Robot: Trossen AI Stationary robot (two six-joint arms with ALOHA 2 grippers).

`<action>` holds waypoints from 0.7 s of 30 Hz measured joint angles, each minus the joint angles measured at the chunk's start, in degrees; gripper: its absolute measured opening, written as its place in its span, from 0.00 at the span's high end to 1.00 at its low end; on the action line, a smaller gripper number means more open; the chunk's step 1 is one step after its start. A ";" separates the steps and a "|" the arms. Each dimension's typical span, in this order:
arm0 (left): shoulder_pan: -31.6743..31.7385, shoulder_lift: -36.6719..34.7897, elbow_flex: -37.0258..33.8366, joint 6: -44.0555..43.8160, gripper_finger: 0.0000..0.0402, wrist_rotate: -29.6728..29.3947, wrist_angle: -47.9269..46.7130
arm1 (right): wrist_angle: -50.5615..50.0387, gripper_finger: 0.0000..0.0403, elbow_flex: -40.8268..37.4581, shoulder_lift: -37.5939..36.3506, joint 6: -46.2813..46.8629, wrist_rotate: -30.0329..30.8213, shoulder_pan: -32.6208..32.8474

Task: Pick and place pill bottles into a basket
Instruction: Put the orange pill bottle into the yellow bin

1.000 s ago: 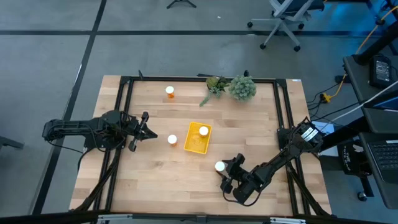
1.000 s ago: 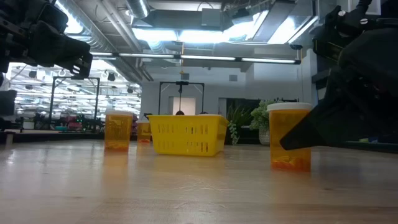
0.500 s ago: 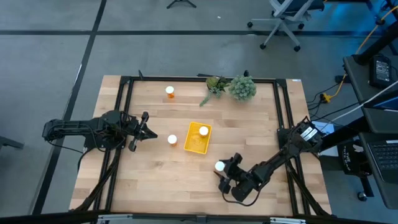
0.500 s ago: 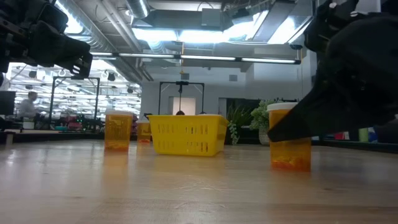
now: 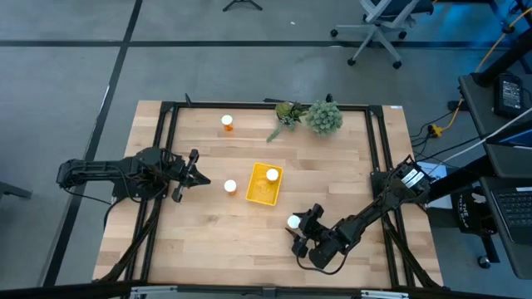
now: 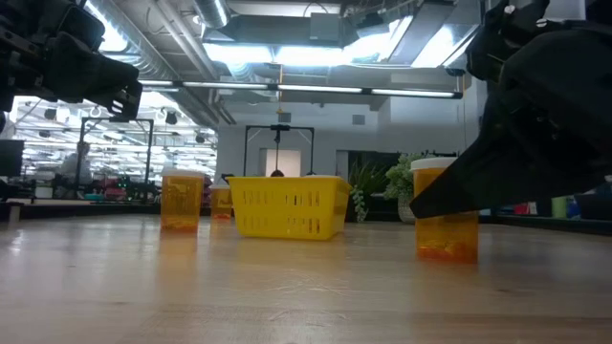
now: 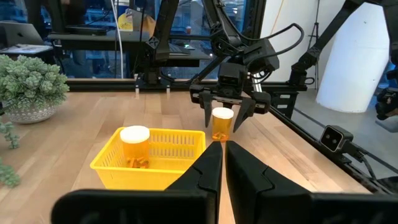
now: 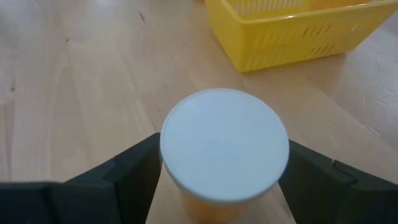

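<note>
Orange pill bottles with white caps numbered four on the wooden table [image 5: 208, 241]. One [image 5: 272, 175] stood inside the yellow basket [image 5: 261, 194] at the table's middle, toward its far end. A second [image 5: 230, 187] stood on the wood just left of the basket. A third [image 5: 227, 123] stood well apart at the far edge, left of the two green plant sprigs [image 5: 312, 115]. The fourth [image 5: 293, 223] stood near of the basket and to its right, between the spread fingers of the right gripper [image 5: 298, 235], which reached around it on both sides; whether they touched it could not be told. The left gripper [image 5: 200, 171] waited at the table's left, its fingers pressed together and pointed toward the basket, holding nothing.
</note>
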 joint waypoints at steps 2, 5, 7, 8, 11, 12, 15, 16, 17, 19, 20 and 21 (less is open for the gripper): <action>0.00 0.00 -0.01 -0.01 0.96 0.00 0.00 | 0.02 0.28 0.00 0.00 0.00 0.00 0.00; 0.00 -0.01 -0.01 -0.01 0.96 0.00 0.00 | 0.01 0.30 0.00 0.00 0.00 -0.01 0.00; 0.00 0.01 0.00 -0.02 0.96 0.00 0.00 | 0.00 0.32 0.00 0.00 0.00 -0.02 0.00; 0.00 -0.01 0.00 -0.02 0.97 0.00 0.00 | 0.00 0.34 0.00 0.00 0.00 -0.03 0.00; 0.00 0.00 0.00 -0.02 0.97 0.00 0.00 | 0.00 0.39 0.00 0.00 0.00 -0.07 0.00; 0.02 -0.01 -0.01 -0.02 0.97 0.00 0.00 | 0.00 0.41 0.00 0.00 0.00 -0.07 0.00; 0.00 0.01 -0.02 -0.02 0.97 0.00 -0.02 | 0.00 0.45 0.00 0.00 0.00 -0.09 0.00; 0.00 0.00 0.00 -0.02 0.97 0.00 -0.01 | 0.00 0.46 0.00 0.00 0.00 -0.14 0.00; 0.00 0.01 0.00 -0.02 0.97 0.00 0.00 | 0.01 0.47 0.00 0.00 -0.01 -0.34 0.00; 0.01 0.00 -0.01 -0.02 0.97 0.00 -0.01 | 0.07 0.49 0.02 0.00 -0.02 -0.61 0.00; 0.01 0.00 -0.01 -0.02 0.97 0.00 0.00 | 0.13 0.49 0.02 0.00 -0.02 -0.63 0.04; 0.01 -0.01 0.00 -0.02 0.97 0.00 -0.01 | 0.13 0.50 0.02 0.00 -0.04 -0.67 0.14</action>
